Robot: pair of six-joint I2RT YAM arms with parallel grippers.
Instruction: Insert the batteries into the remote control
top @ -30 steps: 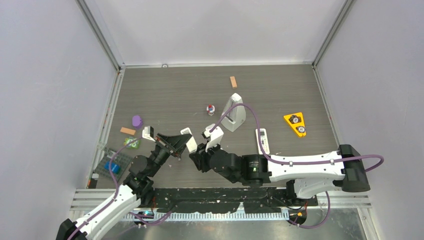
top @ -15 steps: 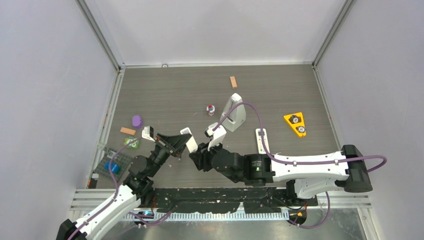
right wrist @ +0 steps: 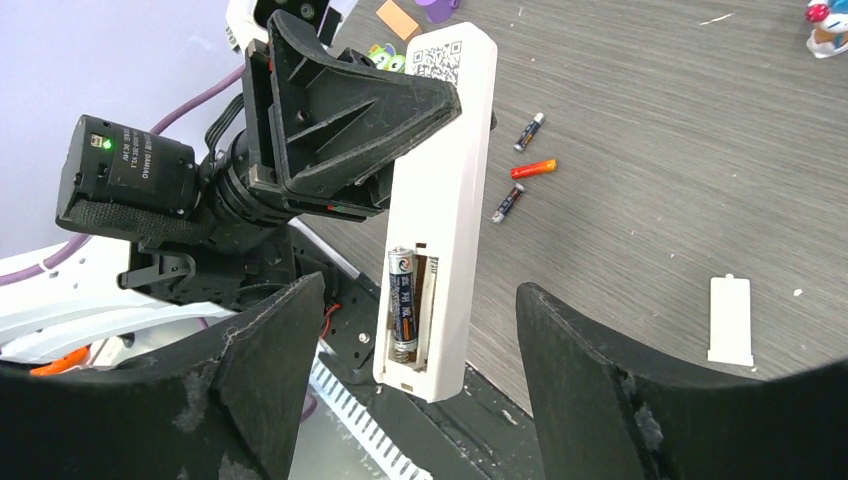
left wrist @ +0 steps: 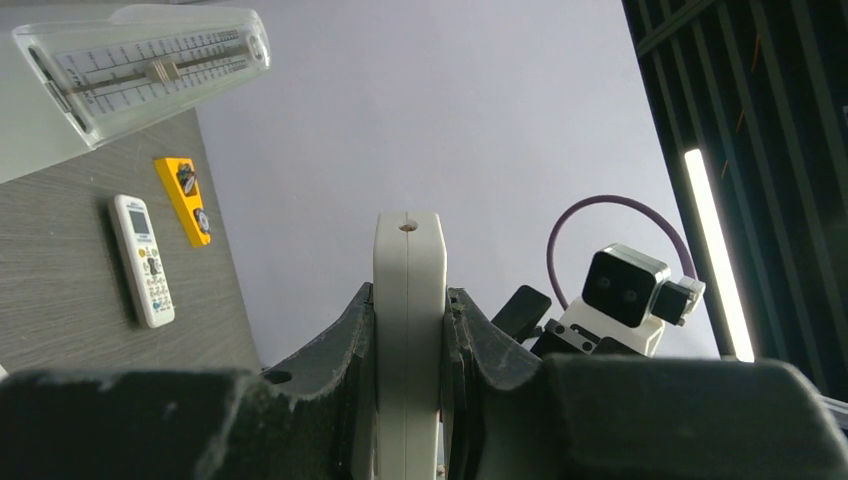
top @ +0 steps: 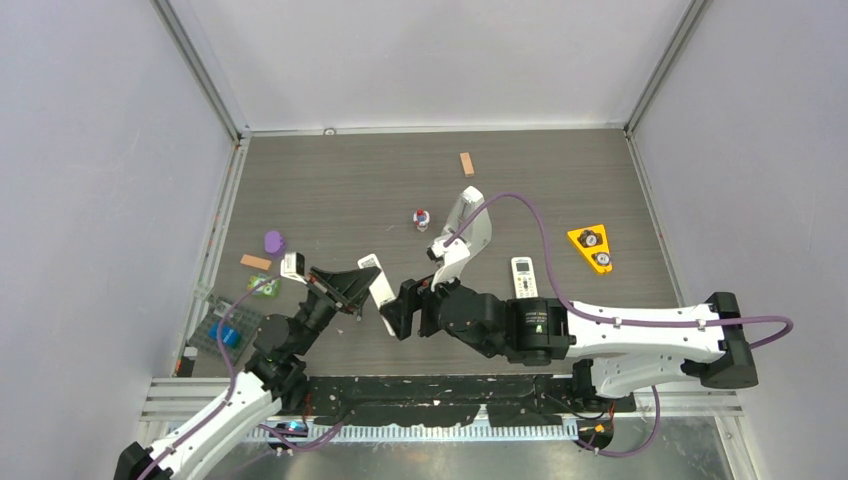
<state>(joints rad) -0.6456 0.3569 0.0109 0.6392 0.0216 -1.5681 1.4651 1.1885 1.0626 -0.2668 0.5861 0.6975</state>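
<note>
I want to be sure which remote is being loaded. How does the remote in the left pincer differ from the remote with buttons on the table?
The held remote control is clamped off the table by the left pincer; the buttoned remote lies flat on it. The held remote control shows its back with an open compartment holding one battery; the buttoned remote shows a display and buttons. Both are white and oblong.
</note>
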